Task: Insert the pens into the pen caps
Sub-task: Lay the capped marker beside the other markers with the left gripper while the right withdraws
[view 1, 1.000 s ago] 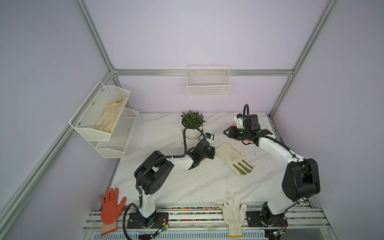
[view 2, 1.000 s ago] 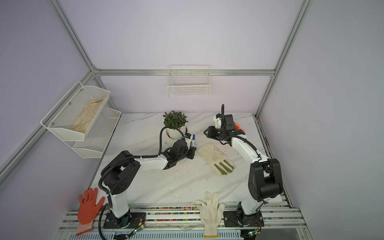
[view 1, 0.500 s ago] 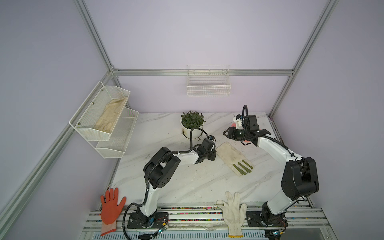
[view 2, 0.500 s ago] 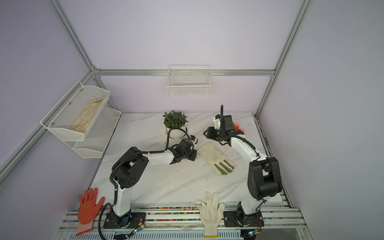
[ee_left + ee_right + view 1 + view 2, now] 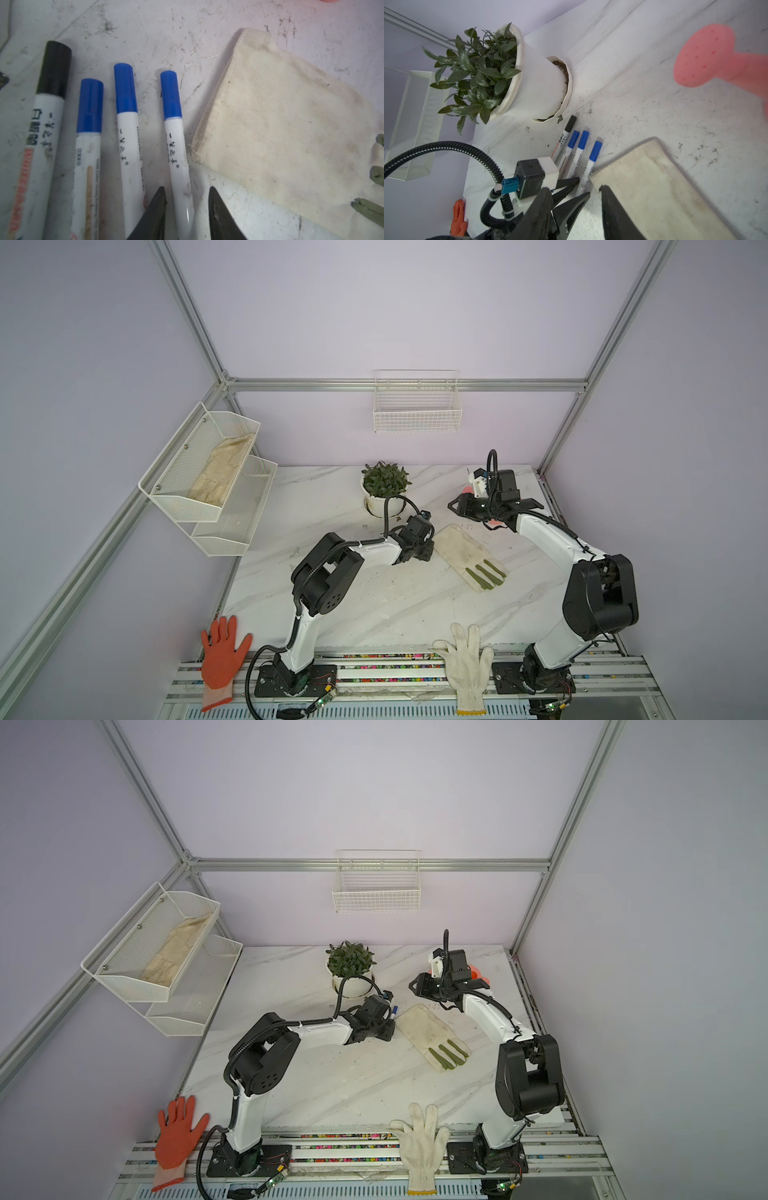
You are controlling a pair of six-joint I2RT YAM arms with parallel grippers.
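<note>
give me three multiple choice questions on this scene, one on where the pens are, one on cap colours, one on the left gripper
1. Where do the pens lie?
A. on the table, between the plant pot and the canvas glove
B. in the wall basket
C. on the orange glove

2. How many pen caps are blue?
A. one
B. three
C. four

3. How is the left gripper?
A. shut on the black-capped pen
B. shut on the glove
C. open, jaws either side of a blue-capped pen

Answers: 1 A, the right wrist view shows the row between pot and glove. 2 B, three blue caps lie beside one black cap. 3 C, gaps show on both sides of the barrel.
</note>
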